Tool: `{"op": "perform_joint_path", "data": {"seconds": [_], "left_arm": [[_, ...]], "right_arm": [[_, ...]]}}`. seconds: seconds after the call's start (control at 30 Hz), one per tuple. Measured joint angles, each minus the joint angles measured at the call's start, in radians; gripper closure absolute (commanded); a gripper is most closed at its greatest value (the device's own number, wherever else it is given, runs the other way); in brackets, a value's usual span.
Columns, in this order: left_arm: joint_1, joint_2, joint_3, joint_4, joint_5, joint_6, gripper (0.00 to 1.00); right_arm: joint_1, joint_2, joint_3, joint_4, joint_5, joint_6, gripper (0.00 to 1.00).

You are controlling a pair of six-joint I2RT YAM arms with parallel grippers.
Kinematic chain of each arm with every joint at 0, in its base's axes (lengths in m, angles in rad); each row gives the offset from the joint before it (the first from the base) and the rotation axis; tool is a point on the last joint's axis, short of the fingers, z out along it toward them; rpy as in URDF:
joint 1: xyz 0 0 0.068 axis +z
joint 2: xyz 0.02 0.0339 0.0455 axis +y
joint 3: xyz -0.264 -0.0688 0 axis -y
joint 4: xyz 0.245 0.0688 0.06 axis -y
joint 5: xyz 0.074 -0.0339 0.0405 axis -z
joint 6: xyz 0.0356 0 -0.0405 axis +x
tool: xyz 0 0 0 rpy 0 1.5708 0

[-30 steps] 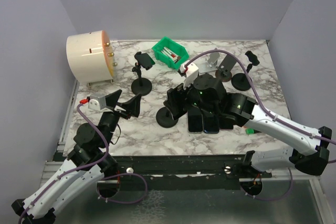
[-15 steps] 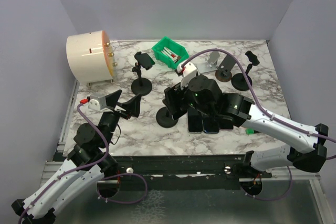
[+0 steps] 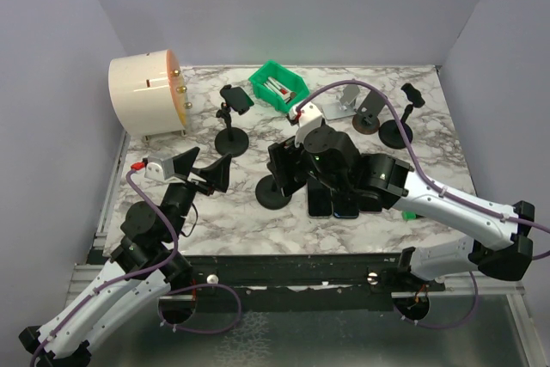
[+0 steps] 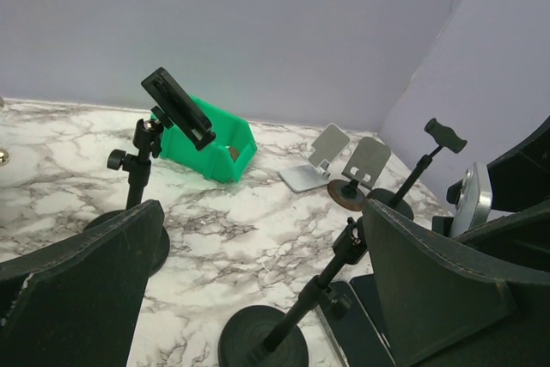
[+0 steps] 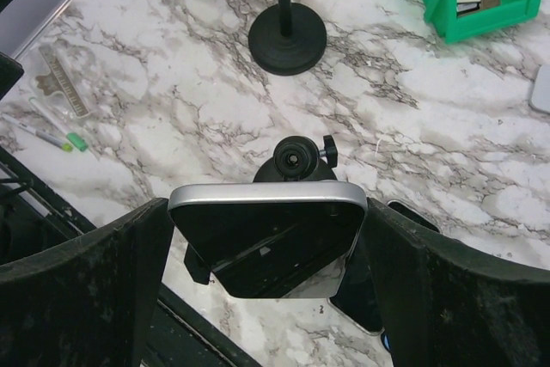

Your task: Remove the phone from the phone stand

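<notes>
In the right wrist view a silver-edged black phone [image 5: 266,212] spans the gap between my right gripper's [image 5: 266,251] two fingers, its side edges against both pads. My right gripper is closing on it. Just beyond the phone's top edge shows the ball head of the black phone stand [image 5: 297,159], and a piece of the clamp pokes out below the phone's left corner. From above, the right gripper [image 3: 295,169] sits over the stand's round base [image 3: 273,196]. My left gripper [image 3: 204,174] hangs open and empty to the left, with the stand's pole [image 4: 331,272] between its fingers' lines of sight.
Several dark phones [image 3: 344,204] lie flat right of the stand. Two more black pole stands [image 3: 232,139] [image 3: 397,131], a silver folding stand [image 3: 348,100], a green bin [image 3: 279,88] and a round cream container [image 3: 146,94] stand at the back. Pens and a ruler [image 5: 56,83] lie near the left edge.
My right gripper's fingers have closed in a little onto the phone's sides, and the right arm has shifted slightly left. The left arm has not moved.
</notes>
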Motion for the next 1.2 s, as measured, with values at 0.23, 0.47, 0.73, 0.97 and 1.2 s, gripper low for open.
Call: {"op": "perform_joint_path", "data": {"seconds": [0.23, 0.47, 0.73, 0.97, 1.2], "left_arm": [[0.000, 0.000, 0.000, -0.009, 0.000, 0.000, 0.01], [0.000, 0.009, 0.000, -0.011, 0.030, 0.000, 0.03], [0.000, 0.054, 0.000, 0.025, 0.214, -0.001, 0.05], [0.000, 0.104, 0.000, 0.051, 0.407, -0.012, 0.07], [0.000, 0.211, 0.005, 0.071, 0.595, -0.040, 0.10]], "right_arm": [[0.001, 0.008, 0.000, -0.016, 0.015, 0.009, 0.18], [0.001, 0.008, 0.000, -0.016, 0.019, 0.014, 0.36], [0.002, 0.008, 0.000, -0.017, 0.030, 0.033, 0.46], [0.002, -0.008, -0.016, -0.014, 0.044, 0.068, 0.48], [0.002, -0.030, -0.040, -0.005, 0.052, 0.087, 0.49]]}}
